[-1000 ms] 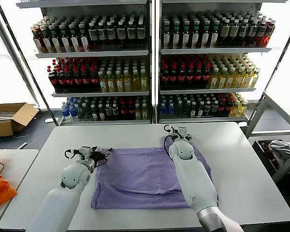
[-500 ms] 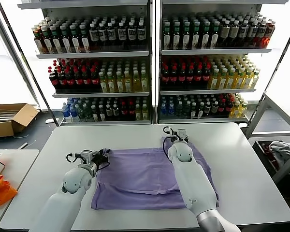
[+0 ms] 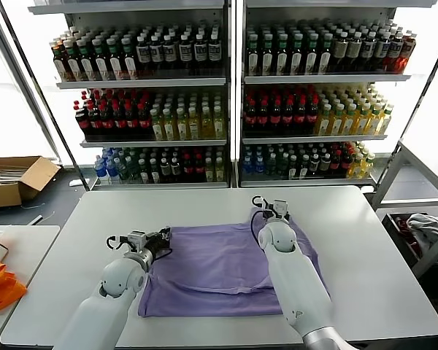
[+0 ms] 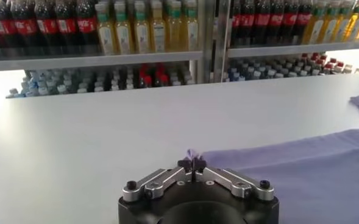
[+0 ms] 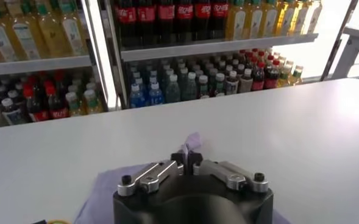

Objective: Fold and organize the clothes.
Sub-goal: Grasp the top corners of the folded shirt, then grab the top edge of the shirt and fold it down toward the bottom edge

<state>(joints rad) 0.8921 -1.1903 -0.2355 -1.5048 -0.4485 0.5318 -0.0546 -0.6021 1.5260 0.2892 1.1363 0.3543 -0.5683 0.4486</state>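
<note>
On the white table (image 3: 350,240), a lavender T-shirt (image 3: 212,266) lies spread flat near the middle, its plain side up and its hem toward the left. At the shirt's far left corner, the left gripper (image 3: 159,240) has its fingers pressed together on a small pinch of the purple fabric; the left wrist view shows a tuft of cloth poking up between the closed fingertips (image 4: 192,162), with the rest of the shirt (image 4: 301,176) stretching away across the table (image 4: 106,134). At the shirt's far right corner, the right gripper (image 3: 276,211) is likewise closed on a pinch of fabric, and the right wrist view shows a peak of lavender cloth (image 5: 192,143) standing up above its shut fingertips (image 5: 187,159). Both arms reach forward from the near edge of the table, the right arm lying over the shirt. Beyond the table stand shelves of bottled drinks (image 3: 226,95). Left of the table sit a cardboard box (image 3: 18,179) on the floor and an orange cloth (image 3: 0,284) on a neighbouring surface
</note>
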